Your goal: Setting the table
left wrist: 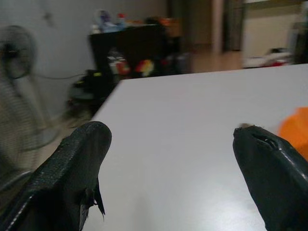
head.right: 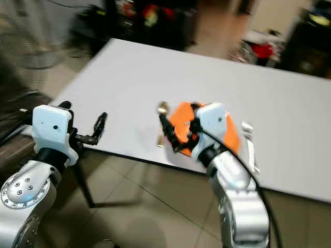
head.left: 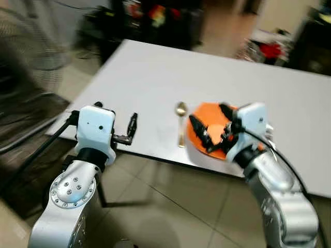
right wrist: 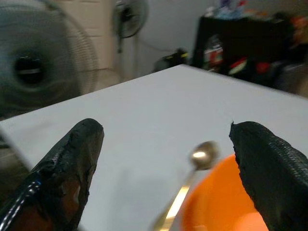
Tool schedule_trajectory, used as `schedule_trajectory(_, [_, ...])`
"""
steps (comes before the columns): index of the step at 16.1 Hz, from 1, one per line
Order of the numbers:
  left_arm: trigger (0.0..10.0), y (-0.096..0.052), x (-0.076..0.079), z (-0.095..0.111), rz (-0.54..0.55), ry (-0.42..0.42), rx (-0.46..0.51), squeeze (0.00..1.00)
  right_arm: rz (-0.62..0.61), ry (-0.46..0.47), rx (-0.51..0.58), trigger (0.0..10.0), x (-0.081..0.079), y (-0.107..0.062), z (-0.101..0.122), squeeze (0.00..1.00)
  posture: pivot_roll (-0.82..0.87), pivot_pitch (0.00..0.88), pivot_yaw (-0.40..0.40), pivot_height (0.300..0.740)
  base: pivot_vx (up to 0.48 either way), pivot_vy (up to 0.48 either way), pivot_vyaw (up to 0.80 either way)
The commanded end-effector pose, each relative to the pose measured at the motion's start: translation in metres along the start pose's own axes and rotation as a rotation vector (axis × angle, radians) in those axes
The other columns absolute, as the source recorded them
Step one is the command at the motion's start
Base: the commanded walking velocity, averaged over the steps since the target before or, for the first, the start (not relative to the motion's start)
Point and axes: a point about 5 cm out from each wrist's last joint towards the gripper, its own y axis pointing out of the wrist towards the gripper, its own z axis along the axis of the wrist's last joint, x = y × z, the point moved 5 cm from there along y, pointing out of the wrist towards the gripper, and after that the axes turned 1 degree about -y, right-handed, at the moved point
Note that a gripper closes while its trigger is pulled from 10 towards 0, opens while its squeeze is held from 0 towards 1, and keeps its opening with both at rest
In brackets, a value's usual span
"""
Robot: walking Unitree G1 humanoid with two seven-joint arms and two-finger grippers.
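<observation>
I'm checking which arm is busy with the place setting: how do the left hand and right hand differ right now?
The right hand hovers over the orange plate on the white table, beside the gold spoon; the left hand sits at the table's near edge, away from both. The right hand's fingers point toward the plate; the left hand's point across bare tabletop. Both are open and hold nothing.

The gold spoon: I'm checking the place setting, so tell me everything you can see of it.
The gold spoon looks like shiny, gold-coloured metal, with a rounded bowl and a slim straight handle. It lies flat on the white table near the front edge, bowl away from the robot, just left of the orange plate. Whether it touches the plate cannot be told. No gripper holds it.
</observation>
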Motion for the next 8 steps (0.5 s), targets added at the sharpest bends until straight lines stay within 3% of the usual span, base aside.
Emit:
schedule_trajectory(1, [10.0, 0.0013, -0.0004, -0.0043, 0.024, 0.011, -0.023, 0.0, 0.007, 0.019, -0.004, 10.0, -0.0009, -0.0003, -0.003, 1.0, 0.01, 0.0, -0.058, 0.74, 0.0, 0.0, 0.8])
schedule_trajectory(8, [10.0, 0.0112, 0.006, 0.002, 0.015, -0.005, -0.004, 0.0, 0.041, 0.023, -0.023, 10.0, -0.0049, 0.0027, -0.0052, 1.0, -0.01, 0.003, -0.032, 0.74, 0.0, 0.0, 0.8])
